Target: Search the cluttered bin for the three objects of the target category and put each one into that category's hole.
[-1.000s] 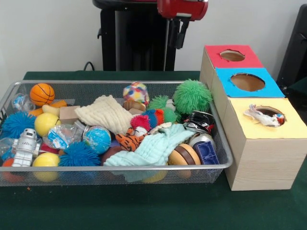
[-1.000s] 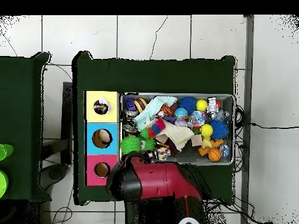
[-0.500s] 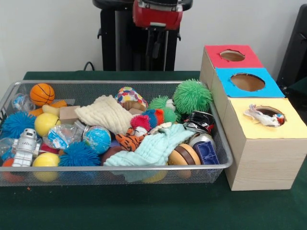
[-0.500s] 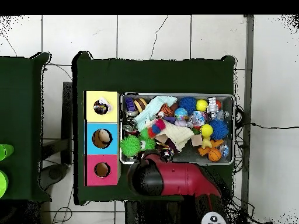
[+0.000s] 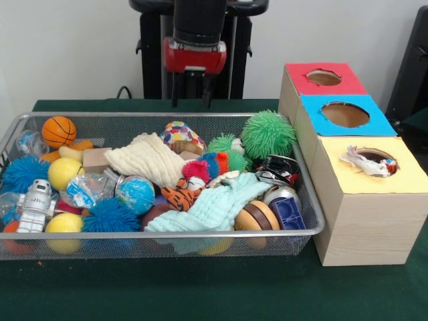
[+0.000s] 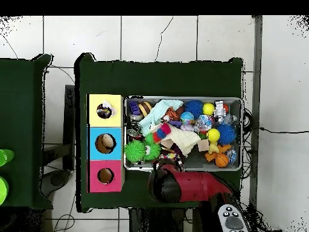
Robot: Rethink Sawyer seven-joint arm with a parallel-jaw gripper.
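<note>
My gripper [image 5: 190, 100] hangs open over the far rim of the wire mesh bin [image 5: 167, 234], with nothing between its two dark fingers. Just below and in front of it lies a multicoloured ball [image 5: 180, 132]. The bin is packed with toys: spiky balls, cloths, smooth balls, a small robot figure. To the right stand three boxes with round holes: red [image 5: 301, 83], blue [image 5: 314, 120] and yellow [image 5: 408, 177]. A white soft toy [image 5: 364, 162] pokes out of the yellow hole. In the overhead view the red arm [image 6: 187, 186] hides the gripper.
A large green spiky ball [image 5: 267, 134] sits against the bin's far right corner, close to the boxes. The black pedestal [image 5: 150, 60] rises behind the bin. Seen from overhead, the bin rim [image 6: 242, 133] runs near the table's right edge.
The arm has swung left in the front view, from beside the red box to over the bin's far rim, and come lower. The multicoloured ball has settled slightly lower and left.
</note>
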